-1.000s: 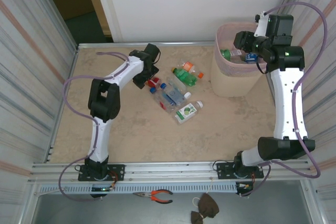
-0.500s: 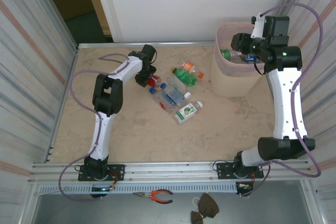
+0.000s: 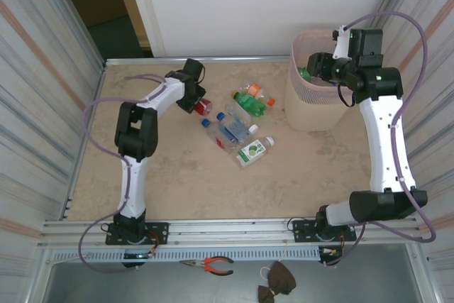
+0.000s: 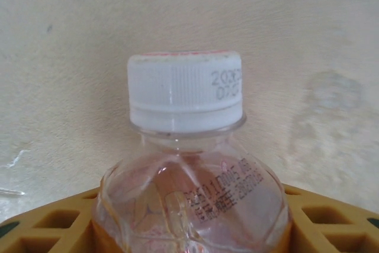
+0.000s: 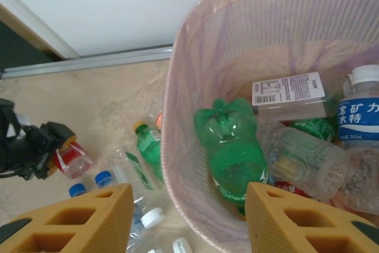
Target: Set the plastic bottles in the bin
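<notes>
nearest you, red-handled pliers (image 3: 213, 265) lie on the ledge in front of the arm bases, and out on the table (image 3: 177, 182) a loose cluster of plastic bottles (image 3: 237, 129) lies between the arms, the green-labelled bottle (image 3: 254, 150) closest. just left of that cluster, your left gripper (image 3: 199, 103) is clamped on a red-labelled bottle (image 4: 186, 164), yellow fingers (image 4: 47, 229) pressed to both its sides. farthest, your right gripper (image 5: 188, 199) hangs over the bin (image 5: 177, 105) with jaws apart and nothing between them, a green bottle (image 5: 231, 146) and others lying inside.
</notes>
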Available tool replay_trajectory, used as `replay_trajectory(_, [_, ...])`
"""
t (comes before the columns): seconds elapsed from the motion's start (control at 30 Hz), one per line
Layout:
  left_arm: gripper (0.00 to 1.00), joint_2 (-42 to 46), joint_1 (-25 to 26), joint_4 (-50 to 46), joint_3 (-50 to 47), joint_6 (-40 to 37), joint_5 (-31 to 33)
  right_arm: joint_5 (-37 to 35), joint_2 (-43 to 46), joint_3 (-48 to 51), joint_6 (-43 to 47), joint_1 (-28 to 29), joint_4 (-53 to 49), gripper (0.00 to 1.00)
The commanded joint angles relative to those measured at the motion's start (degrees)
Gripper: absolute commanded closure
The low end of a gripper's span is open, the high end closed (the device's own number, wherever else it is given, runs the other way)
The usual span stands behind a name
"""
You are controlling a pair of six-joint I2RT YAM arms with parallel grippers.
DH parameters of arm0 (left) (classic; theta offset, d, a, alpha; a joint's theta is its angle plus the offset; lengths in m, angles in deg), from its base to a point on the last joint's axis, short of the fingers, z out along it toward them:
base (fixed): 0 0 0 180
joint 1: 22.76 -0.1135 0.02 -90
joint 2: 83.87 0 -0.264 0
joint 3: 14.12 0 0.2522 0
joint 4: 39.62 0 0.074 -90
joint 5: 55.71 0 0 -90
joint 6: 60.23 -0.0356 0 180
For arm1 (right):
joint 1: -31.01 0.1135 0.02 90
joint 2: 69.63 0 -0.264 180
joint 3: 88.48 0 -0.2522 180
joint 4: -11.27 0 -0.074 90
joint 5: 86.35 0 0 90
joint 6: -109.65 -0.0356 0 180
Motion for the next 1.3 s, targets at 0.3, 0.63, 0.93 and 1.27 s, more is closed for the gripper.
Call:
replay_trajectory(0.3, [0.52, 27.7, 1.5, 32.5, -17.5, -27.6, -13.3, 22.2, 13.3, 14.6, -3.1, 2.5, 16.3, 0.33])
replay_trajectory(0.63, [0.53, 41.8, 5.7, 46.9, -24.8, -39.5, -29.6, 31.7, 20.5, 27.8, -4.0, 10.6, 35.3, 0.22])
replay_trajectory(0.93, [0.55, 49.0, 12.1, 44.0, -24.0, -46.6, -30.7, 25.6, 17.9, 29.0, -1.7, 21.5, 40.4, 0.13])
replay_trajectory(1.27, [0.55, 50.7, 15.2, 40.4, -23.1, -47.9, -27.4, 21.7, 12.2, 27.0, -0.2, 28.2, 46.9, 0.11])
